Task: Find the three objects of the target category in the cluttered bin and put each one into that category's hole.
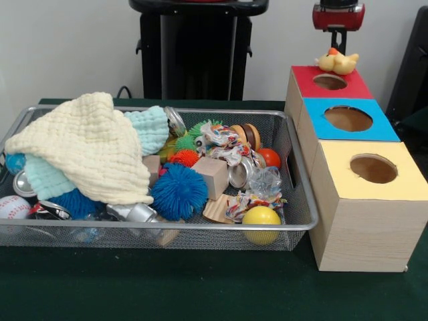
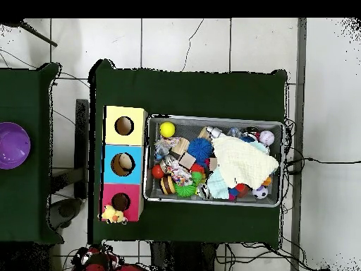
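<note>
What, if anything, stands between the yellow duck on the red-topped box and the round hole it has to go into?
Nothing visible does. The yellow duck lies on the red top at the far rim of the hole, and the hole's opening is clear. The gripper is behind the duck.

Three wooden boxes stand in a row at one end of the green table: one red-topped (image 1: 331, 82), one blue-topped (image 1: 348, 120), one yellow-topped (image 1: 371, 170), each with one round hole. One yellow duck (image 1: 338, 62) sits on the red top. One wire-mesh bin (image 1: 304, 217) holds two cloths, one cream (image 1: 87, 147), one pale blue (image 1: 148, 127), two blue spiky balls (image 1: 179, 192), one yellow ball (image 1: 261, 219), one baseball (image 1: 13, 207).
</note>
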Controlling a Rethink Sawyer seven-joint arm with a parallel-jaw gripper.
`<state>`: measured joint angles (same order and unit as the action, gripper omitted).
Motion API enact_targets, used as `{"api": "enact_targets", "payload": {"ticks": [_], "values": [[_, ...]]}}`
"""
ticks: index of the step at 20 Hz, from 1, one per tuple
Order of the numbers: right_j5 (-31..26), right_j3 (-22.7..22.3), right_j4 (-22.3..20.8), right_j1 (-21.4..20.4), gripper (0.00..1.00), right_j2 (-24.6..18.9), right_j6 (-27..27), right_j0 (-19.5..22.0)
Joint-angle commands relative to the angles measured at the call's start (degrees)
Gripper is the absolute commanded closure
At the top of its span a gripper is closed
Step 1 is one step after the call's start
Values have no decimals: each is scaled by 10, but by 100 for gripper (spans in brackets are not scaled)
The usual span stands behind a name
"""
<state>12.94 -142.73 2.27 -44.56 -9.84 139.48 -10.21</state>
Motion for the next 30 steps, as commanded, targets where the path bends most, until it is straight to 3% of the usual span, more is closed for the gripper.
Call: {"api": "enact_targets", "payload": {"ticks": [1, 18, 30], "values": [[23, 61, 5, 3, 100, -52, 93, 24], [3, 58, 5, -8, 100, -77, 88, 60], [-24, 62, -14, -21, 100, -88, 54, 92]]}}
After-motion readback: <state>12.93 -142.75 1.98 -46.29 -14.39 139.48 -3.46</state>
